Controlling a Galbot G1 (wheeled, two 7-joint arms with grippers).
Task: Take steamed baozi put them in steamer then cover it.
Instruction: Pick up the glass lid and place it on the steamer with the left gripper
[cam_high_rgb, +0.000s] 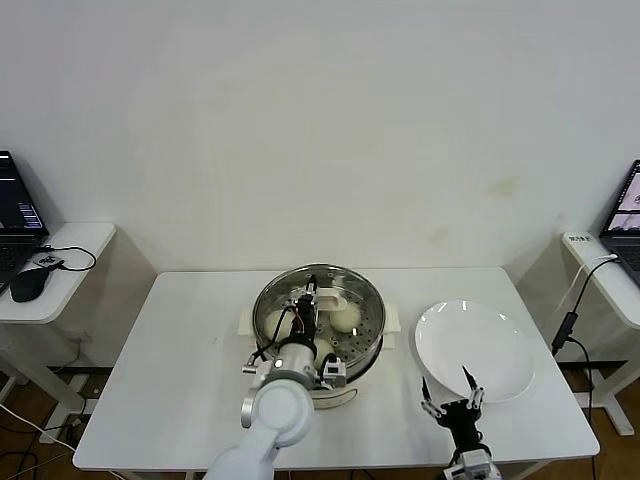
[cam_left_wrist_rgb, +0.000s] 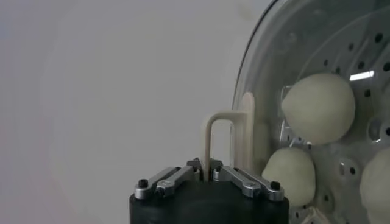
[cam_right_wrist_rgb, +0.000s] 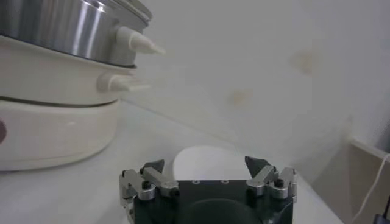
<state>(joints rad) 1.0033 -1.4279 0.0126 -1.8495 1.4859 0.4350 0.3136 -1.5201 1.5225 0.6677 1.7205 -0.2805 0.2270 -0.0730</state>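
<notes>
White table (cam_high_rgb: 180, 370) with steamer (cam_high_rgb: 365, 350), white plate (cam_high_rgb: 480, 345)

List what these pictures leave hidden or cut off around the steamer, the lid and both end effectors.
- Head view: the left end effector and its arm cover part of the steamer, so the baozi cannot all be counted.
- Left wrist view: the frame edge cuts off the cover; its seating on the rim is unseen.
- Left wrist view: the handle hides the fingertips.
- Right wrist view: the open right end effector hides most of the plate.

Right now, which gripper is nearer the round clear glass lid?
The left gripper: its jaws are shut on the lid's cream bar handle, over the steamer. The right gripper waits open beside the white plate.
</notes>
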